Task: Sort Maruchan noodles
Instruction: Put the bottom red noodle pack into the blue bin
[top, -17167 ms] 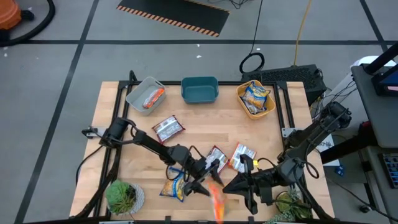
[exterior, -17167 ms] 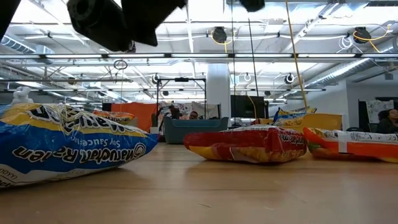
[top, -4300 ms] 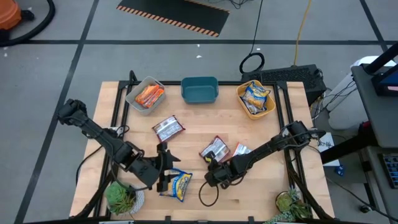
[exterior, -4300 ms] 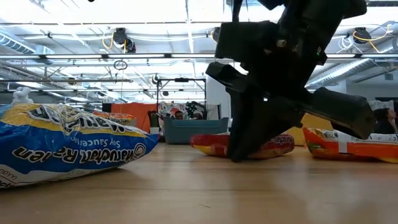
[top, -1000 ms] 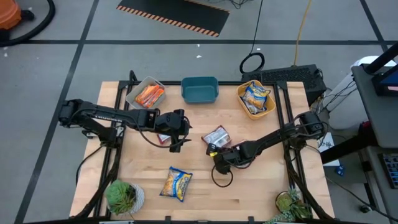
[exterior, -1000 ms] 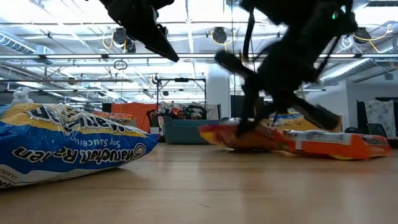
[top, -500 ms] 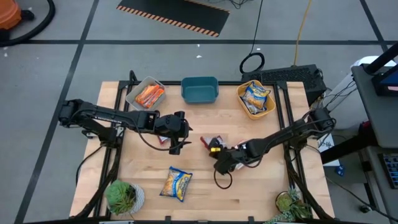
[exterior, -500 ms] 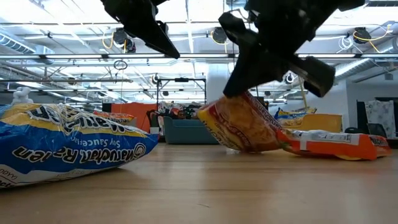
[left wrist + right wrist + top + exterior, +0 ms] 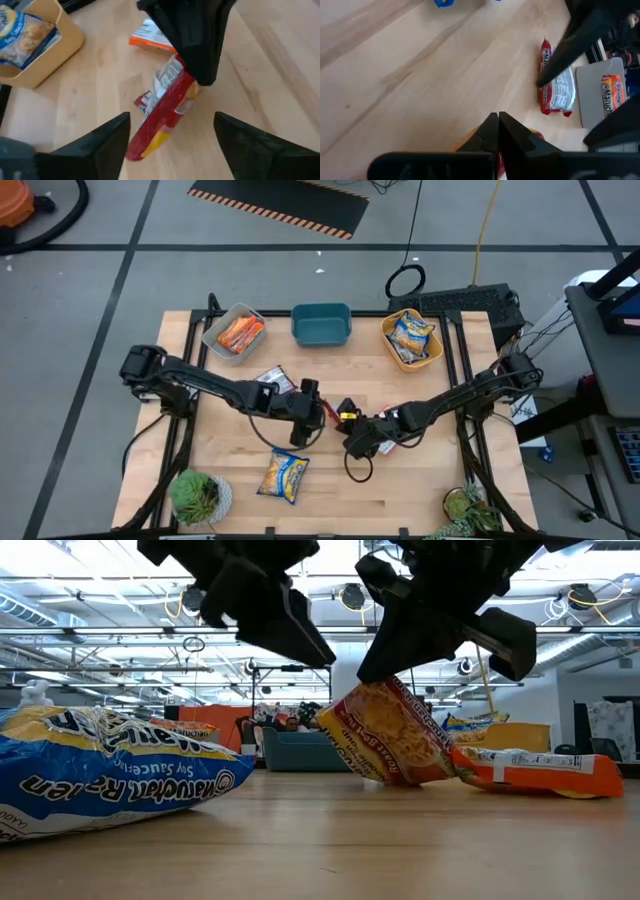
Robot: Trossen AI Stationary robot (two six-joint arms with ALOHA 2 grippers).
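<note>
At the centre of the high view, the right end effector [image 9: 347, 420], pinched narrow, holds a red-and-silver noodle packet [image 9: 165, 107] tipped on edge on the table [image 9: 440, 490]. The left end effector [image 9: 318, 415], fingers wide, faces it. For a clean handover, I judge the left fingers should straddle the packet's thin edge and close firmly before the right lets go.

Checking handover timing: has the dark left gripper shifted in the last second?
Yes. The left gripper has moved rightward and away from the grey plastic tub, toward the right gripper's red-and-silver ramen packet.
</note>
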